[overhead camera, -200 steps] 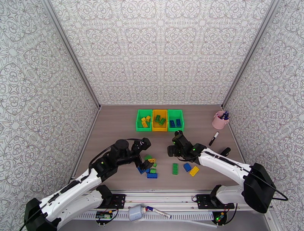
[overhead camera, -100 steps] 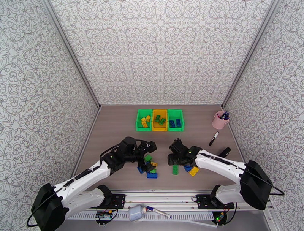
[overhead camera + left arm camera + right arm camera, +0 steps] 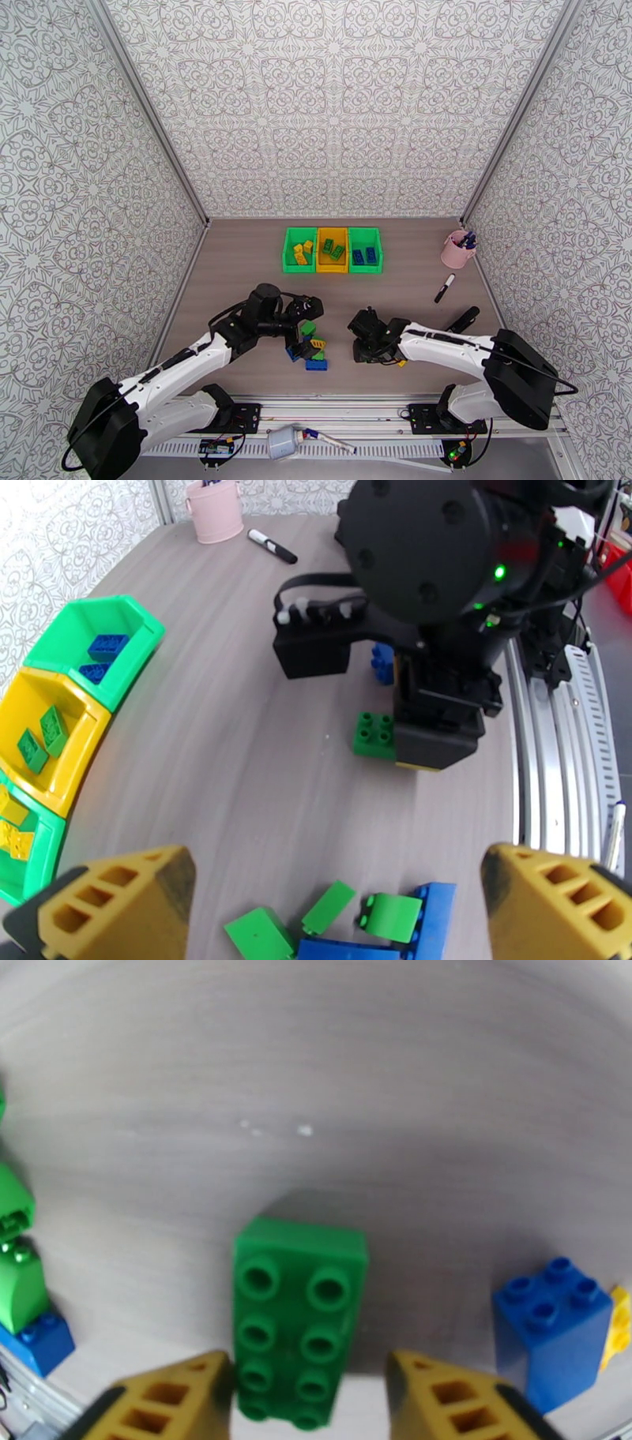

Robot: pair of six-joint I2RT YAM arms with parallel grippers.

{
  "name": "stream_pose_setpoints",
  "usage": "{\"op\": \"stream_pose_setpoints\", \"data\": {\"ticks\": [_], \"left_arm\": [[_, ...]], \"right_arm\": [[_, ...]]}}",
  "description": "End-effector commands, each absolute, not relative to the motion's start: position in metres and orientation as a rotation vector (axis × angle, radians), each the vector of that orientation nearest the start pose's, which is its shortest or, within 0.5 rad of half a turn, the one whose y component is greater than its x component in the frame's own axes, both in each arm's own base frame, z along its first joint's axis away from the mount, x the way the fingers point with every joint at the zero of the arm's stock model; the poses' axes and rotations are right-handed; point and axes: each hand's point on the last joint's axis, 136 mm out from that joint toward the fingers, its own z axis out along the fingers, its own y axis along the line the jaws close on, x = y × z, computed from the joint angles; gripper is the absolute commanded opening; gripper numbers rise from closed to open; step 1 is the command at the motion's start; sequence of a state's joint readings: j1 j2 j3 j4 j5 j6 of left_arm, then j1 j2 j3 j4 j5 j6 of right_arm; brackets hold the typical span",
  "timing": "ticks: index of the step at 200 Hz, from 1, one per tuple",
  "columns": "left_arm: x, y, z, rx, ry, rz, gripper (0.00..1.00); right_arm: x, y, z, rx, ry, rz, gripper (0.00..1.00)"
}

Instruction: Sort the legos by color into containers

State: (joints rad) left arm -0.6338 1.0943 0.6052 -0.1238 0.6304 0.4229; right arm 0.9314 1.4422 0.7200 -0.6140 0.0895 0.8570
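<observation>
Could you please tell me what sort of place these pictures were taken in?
Most likely a robotics lab test booth: a left arm and right arm bolted to a rail at the table edge, patterned panels walling three sides, and bins with toy bricks for sorting.

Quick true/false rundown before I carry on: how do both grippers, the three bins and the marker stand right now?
1. The right gripper is open, its fingers on either side of a green eight-stud brick. True.
2. The left gripper grips a blue brick. False: it is open and empty above a pile of green and blue bricks.
3. The yellow bin holds green bricks. True.
4. The marker stands in the pink cup. False: it lies on the table near the cup.
5. The left green bin holds blue bricks. False: it holds yellow bricks; the blue ones are in the right green bin.
</observation>
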Motion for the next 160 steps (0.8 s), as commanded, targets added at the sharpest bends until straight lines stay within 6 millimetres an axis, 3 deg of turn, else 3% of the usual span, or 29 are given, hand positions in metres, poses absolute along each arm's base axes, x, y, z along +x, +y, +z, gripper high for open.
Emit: {"op": "stream_pose_setpoints", "data": {"ticks": [1,20,40,82,109,160], "left_arm": [[0.193,-0.273,0.170,1.405,1.610,-0.833,1.00],[0.193,-0.273,0.172,1.402,1.600,-0.833,1.00],[0.192,-0.274,0.174,1.397,1.595,-0.840,1.00],[0.203,-0.273,0.180,1.319,1.617,-0.811,1.00],[0.217,-0.269,0.186,1.221,1.651,-0.791,1.00],[0.240,-0.256,0.197,1.050,1.653,-0.714,1.00]], "right_arm": [[0.175,0.209,0.020,-0.105,2.914,0.180,0.49],[0.177,0.210,0.021,-0.104,2.909,0.177,0.48],[0.181,0.211,0.028,-0.099,2.885,0.182,0.34],[0.201,0.217,0.058,-0.133,2.787,0.178,0.30],[0.235,0.223,0.088,-0.159,2.639,0.130,0.28],[0.318,0.257,0.140,-0.189,2.419,0.225,0.28]]}}
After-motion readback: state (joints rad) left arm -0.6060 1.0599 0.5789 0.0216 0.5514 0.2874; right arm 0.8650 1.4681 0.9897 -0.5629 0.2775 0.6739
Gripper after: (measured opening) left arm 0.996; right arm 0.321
